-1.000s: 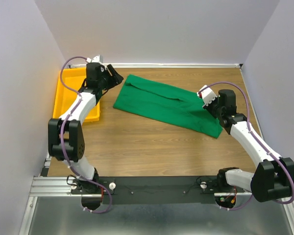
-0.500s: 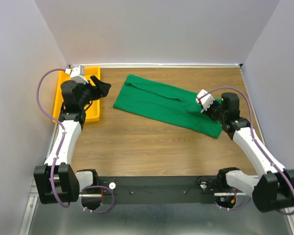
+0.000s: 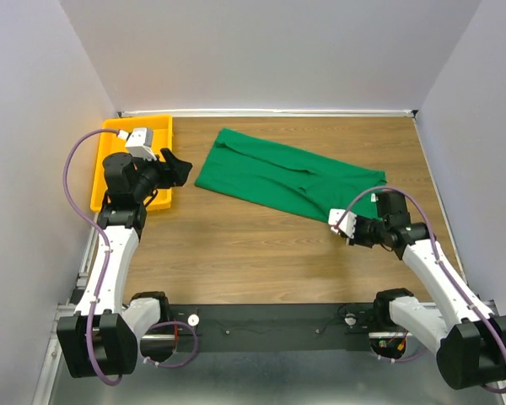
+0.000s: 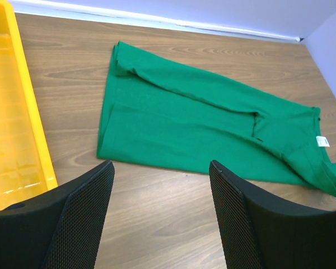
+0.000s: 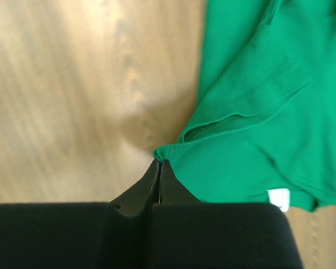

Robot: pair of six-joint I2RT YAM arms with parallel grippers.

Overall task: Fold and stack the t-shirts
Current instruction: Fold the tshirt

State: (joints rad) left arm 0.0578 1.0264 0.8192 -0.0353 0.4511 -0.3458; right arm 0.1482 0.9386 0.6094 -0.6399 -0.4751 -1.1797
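Note:
The green t-shirt lies flat and long across the middle of the wooden table. It also shows in the left wrist view with its white tag at the right end. My right gripper is at the shirt's near right edge. In the right wrist view it is shut on a pinched corner of the green cloth, with the tag close by. My left gripper is open and empty, just left of the shirt; its fingertips frame bare wood.
A yellow plastic tray sits at the back left, under my left arm, and shows at the left of the left wrist view. White walls close the table at the back and on both sides.
My left arm swung nearer and left from the shirt's far left corner. My right gripper moved nearer and left, holding the cloth; the shirt's near right corner is drawn in.

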